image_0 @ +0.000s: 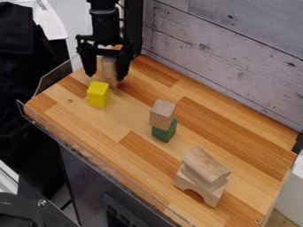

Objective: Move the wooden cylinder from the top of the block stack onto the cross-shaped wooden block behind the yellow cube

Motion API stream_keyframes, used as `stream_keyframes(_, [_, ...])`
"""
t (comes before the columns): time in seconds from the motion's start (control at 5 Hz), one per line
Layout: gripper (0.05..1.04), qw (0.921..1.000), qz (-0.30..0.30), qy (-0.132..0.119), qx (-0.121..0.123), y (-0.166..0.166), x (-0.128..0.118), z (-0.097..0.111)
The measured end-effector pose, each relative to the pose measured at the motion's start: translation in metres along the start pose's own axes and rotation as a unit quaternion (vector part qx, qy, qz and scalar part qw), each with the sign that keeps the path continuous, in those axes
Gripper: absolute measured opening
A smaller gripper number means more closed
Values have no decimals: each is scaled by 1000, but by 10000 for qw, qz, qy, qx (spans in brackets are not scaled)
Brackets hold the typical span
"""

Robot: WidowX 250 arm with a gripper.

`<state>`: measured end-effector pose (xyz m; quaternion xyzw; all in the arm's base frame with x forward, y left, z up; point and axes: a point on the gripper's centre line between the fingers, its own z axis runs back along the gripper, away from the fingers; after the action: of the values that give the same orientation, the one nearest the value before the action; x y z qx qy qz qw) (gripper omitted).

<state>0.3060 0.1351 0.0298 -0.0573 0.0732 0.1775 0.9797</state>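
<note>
My claw (106, 77) is spread wide, the upright pale wooden block (109, 70) between or behind its fingers, the yellow squared block (98, 95) just camera-side.

The arm (105, 20) at the upper left of the frame is black throughout, mostly matte, with a few faint grey highlights along its edges. Its visible upper part is rounded, almost a cylinder, with a ringed collar (104, 13) standing out a little from the narrower section below. A thin cable (123, 9) curves beside it on the right. Lower down, the gripper (105, 77) has a wide, angular crosspiece (103, 51) with small knobby corners. Its two fingers (89, 62) are thick, dark and solid, tapering towards blunt tips.
</note>
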Motion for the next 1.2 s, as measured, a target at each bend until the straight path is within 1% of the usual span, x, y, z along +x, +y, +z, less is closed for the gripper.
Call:
stream_keyframes(0.2, [1001,9990,-129,-415,117,-3,-13,38])
stream_keyframes(0.4, [1001,9974,-432,-511,257,-12,-35,61])
stream_keyframes(0.6, [1001,9954,-822,-292,395,-33,-75,69])
stream_keyframes(0.8, [1001,9945,-1006,229,194,-50,-94,72])
stream_keyframes(1.0, [1001,9930,-1161,170,113,-73,-98,60])
stream_keyframes(1.2, [1001,9917,-1258,-18,248,-91,-96,56])
